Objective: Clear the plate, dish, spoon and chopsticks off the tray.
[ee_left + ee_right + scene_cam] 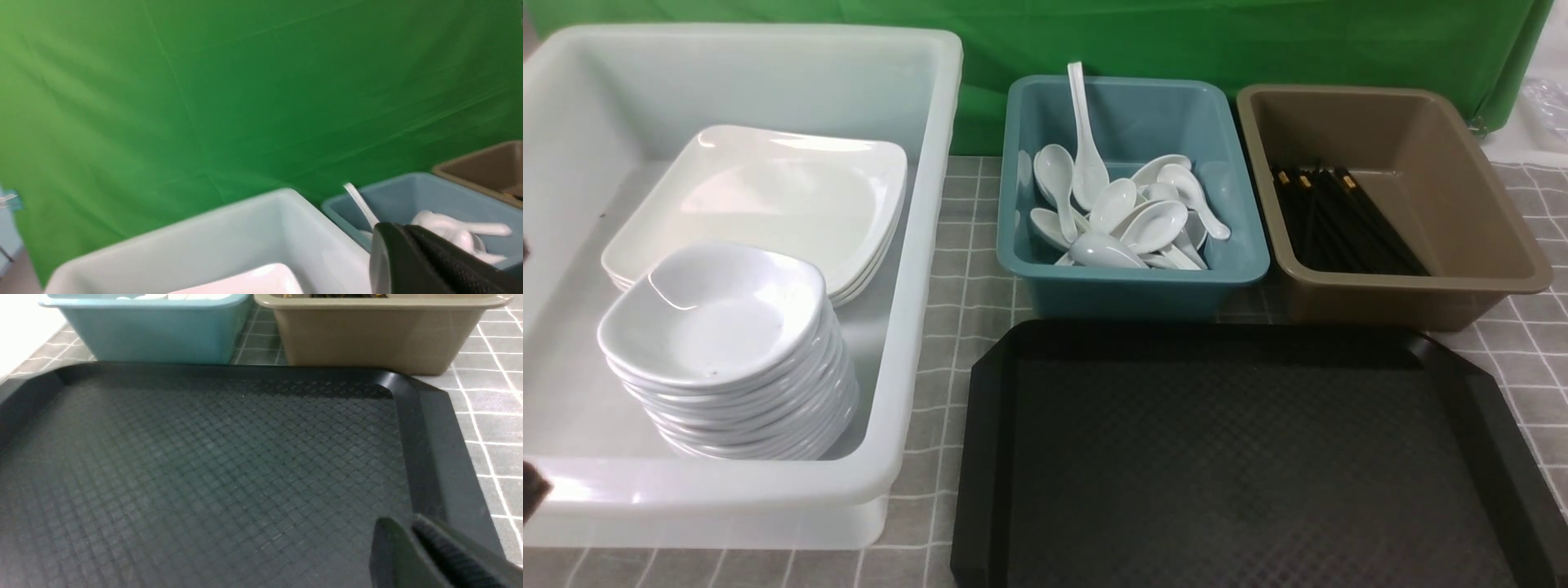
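Apparently you are finished: the tray [1241, 457] lies bare, the plates [768, 196], spoons [1127, 216] and chopsticks [1339, 220] sit in their tubs, left jaws closed, right jaws' state unclear.

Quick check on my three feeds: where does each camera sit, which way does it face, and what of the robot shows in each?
Front: between the arms, looking forward and down over the tray, white tub, teal tub and brown tub; a bit of the left gripper visible at the left edge.
Left wrist: raised, facing the green backdrop over the white tub; left gripper shows.
Right wrist: low over the tray, facing both small tubs; right gripper shows.
Shared: both wrist views catch the teal and brown tubs.
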